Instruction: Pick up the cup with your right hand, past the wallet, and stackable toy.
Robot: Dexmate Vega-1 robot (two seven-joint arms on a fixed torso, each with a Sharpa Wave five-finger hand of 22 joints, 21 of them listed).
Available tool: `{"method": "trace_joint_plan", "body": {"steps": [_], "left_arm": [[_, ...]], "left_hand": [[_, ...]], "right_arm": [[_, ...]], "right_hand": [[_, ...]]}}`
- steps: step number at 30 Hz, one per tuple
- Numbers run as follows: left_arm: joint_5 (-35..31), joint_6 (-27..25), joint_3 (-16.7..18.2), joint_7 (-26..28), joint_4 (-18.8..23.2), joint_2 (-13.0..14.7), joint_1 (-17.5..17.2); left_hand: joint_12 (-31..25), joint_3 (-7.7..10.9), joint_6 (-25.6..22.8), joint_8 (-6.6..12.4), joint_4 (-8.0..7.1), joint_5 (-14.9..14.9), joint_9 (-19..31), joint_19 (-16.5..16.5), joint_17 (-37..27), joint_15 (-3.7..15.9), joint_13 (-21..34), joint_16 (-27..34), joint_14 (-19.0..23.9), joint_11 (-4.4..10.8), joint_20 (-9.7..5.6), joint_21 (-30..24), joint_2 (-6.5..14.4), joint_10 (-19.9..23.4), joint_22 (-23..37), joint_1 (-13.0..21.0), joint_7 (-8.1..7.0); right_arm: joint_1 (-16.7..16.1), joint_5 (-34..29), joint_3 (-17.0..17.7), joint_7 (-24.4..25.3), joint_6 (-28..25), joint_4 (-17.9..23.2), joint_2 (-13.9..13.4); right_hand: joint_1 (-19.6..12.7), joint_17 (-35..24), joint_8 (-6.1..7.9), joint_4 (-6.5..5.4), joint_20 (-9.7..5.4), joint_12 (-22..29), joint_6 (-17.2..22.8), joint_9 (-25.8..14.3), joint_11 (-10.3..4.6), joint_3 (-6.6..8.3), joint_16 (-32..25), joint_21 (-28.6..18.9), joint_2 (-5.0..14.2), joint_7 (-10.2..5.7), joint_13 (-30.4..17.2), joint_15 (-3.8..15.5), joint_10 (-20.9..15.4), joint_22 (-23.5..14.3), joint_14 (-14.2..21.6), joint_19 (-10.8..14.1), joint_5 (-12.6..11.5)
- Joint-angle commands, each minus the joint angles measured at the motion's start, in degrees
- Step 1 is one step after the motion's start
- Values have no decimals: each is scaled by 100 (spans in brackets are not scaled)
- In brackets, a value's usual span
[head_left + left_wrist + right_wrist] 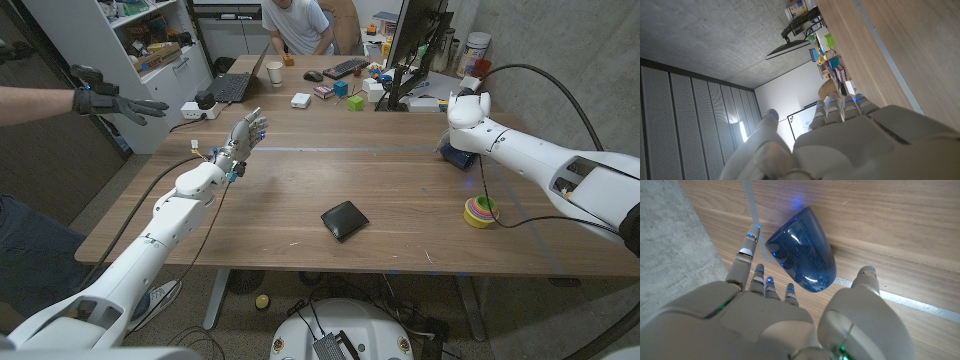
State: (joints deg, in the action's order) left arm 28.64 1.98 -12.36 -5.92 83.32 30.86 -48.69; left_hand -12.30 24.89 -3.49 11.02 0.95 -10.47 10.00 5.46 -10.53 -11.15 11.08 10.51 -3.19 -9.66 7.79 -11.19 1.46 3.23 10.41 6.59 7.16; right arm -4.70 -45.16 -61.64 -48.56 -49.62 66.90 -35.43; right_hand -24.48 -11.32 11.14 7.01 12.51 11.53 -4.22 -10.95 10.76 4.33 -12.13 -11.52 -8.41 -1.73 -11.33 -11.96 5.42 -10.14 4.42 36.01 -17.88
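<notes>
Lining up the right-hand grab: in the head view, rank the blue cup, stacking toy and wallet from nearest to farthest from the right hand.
1. Blue cup, right beside the right hand.
2. Stacking toy, nearer the table's front edge.
3. Wallet, toward the table's middle.

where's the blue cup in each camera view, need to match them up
head view: the blue cup sits at the table's right side, mostly hidden under the right hand.
left wrist view: I cannot make the cup out there.
right wrist view: the cup lies on its side on the wood between the right hand's fingers and thumb, not yet gripped.
shared landmark: the pale seam line across the tabletop, running by the cup.
</notes>
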Motion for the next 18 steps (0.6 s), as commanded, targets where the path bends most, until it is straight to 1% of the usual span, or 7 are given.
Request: {"method": "trace_joint_plan", "body": {"steps": [1,7,10,18], "left_arm": [[-34,-25,-24,-50,-81,-31,63],[-8,-53,-2,-83,-40,-3,21],[67,-47,45,-83,-36,-36,-26],[100,-89,116,-24,102,13,-166]], "left_hand": [[-15,-1,-27,-7,40,20,33,13,-23,-35,13,31,-2,-23,22,-2,44,21,16,-13,340],[-24,-2,-35,-6,45,20,33,-3,-24,-33,14,44,24,-17,46,-13,48,48,16,-20,340],[-33,-3,-38,-5,48,20,34,-5,-25,-37,15,47,30,-21,44,-16,50,70,16,-23,339],[-39,-5,-42,-6,54,21,34,-18,-26,-42,16,63,73,-12,50,-25,51,93,17,-32,330]], "right_arm": [[85,261,-197,115,-66,-138,53],[176,312,-357,152,7,-320,138],[203,372,-387,224,74,-419,188],[268,575,-435,460,295,-799,350]], "right_hand": [[-80,-13,-12,7,-1,21,-56,-14,52,-36,-39,-37,23,-3,-15,-25,-18,-9,35,57,-44],[-107,-12,-34,9,1,20,-135,-15,47,-49,-39,-40,40,-12,-16,-24,-17,-8,50,99,-56],[-114,-12,-34,10,1,18,-143,-16,45,-51,-39,-41,44,-22,-17,-23,-14,-7,54,109,-59],[-150,-13,-21,15,1,18,-138,-18,35,-55,-42,-42,67,-45,-19,-17,-13,-6,76,143,-71]]}}
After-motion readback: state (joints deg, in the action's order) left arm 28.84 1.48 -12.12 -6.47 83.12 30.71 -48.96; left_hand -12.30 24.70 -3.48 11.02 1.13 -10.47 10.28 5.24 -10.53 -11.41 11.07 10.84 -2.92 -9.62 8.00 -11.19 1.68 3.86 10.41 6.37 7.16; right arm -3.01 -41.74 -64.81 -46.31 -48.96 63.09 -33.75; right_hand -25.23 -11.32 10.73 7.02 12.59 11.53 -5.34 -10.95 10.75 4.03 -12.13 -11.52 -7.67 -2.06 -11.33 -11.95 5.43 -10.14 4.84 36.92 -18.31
